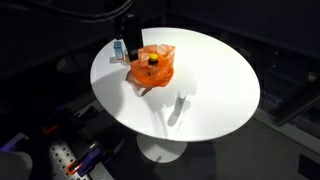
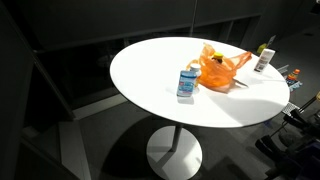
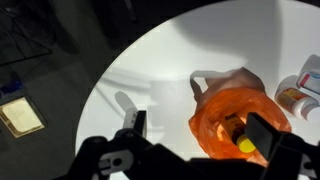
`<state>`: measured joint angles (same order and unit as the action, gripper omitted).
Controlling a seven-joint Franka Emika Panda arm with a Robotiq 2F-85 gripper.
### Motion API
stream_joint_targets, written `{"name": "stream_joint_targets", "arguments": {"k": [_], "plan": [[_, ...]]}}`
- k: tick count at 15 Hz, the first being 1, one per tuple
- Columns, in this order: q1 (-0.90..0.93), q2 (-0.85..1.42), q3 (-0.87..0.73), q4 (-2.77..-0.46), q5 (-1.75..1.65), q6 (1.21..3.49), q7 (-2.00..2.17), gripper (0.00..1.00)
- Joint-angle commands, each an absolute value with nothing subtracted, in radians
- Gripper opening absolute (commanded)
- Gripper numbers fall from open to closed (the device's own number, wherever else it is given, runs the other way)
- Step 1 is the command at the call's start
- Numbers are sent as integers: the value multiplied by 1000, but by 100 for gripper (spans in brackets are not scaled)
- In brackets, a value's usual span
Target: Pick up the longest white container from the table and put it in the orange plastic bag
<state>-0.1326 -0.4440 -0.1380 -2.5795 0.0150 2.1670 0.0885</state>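
Observation:
The longest white container (image 1: 180,108) is a slim pale tube on the round white table (image 1: 220,70), apart from the orange plastic bag (image 1: 155,68). It also shows in an exterior view (image 2: 262,58) and faintly in the wrist view (image 3: 122,103). The bag (image 2: 220,68) is crinkled and open-topped, with a yellow and dark object (image 3: 240,135) inside. My gripper (image 3: 200,135) is open and empty, hovering above the bag (image 3: 235,120) with one finger over the bag's mouth and the other beside the bag. In an exterior view the gripper (image 1: 128,38) hangs over the bag's far side.
A small bluish bottle (image 1: 118,48) stands beside the bag, also in an exterior view (image 2: 186,82) and the wrist view (image 3: 308,75). Another small bottle (image 3: 292,100) stands next to it. The table edge (image 3: 100,90) drops to a dark floor with clutter (image 1: 60,160).

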Motion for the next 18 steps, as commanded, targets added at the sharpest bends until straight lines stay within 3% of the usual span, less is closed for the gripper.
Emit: {"name": "stream_joint_targets", "arguments": {"k": [1,8,18], "plan": [[-142,-443,-129,-2578,20,2165,85,100],[-166,-350,-154,-2518,38,2245,109,100],[-163,-3,-187,-2337,67,2407,-8,100]]}}
